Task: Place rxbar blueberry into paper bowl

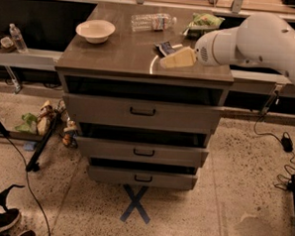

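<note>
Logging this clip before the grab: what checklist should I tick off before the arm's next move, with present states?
1. Rxbar blueberry lying flat on cabinet top: ok.
2. Claw just in front of the bar, low over the top: ok.
3. Claw touching the bar: cannot tell.
4. Paper bowl upright at the left rear, nothing seen inside: ok.
5. Bottle and green bag apart from the bar: ok.

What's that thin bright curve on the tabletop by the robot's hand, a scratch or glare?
Camera view: probably glare, a bright arc on the shiny top, right next to the gripper, which is close by the bar. Camera view: lighting is dim and warm; drawer gaps fall in deep shadow.
</note>
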`<act>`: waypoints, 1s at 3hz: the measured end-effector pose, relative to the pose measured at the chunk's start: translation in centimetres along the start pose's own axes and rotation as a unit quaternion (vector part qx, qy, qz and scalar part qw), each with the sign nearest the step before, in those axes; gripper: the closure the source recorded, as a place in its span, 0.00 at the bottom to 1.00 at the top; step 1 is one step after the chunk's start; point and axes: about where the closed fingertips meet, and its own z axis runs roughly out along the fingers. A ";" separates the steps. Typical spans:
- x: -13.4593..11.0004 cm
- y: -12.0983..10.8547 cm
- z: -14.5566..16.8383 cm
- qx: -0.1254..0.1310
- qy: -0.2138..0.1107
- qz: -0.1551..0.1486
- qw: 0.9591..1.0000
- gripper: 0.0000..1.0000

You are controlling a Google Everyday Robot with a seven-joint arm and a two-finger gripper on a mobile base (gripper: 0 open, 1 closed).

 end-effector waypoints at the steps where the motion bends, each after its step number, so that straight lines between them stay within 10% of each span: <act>1: -0.8 -0.5 0.3 0.012 -0.014 0.004 1.000 0.00; 3: 0.3 -1.2 4.9 0.031 -0.021 0.019 0.999 0.03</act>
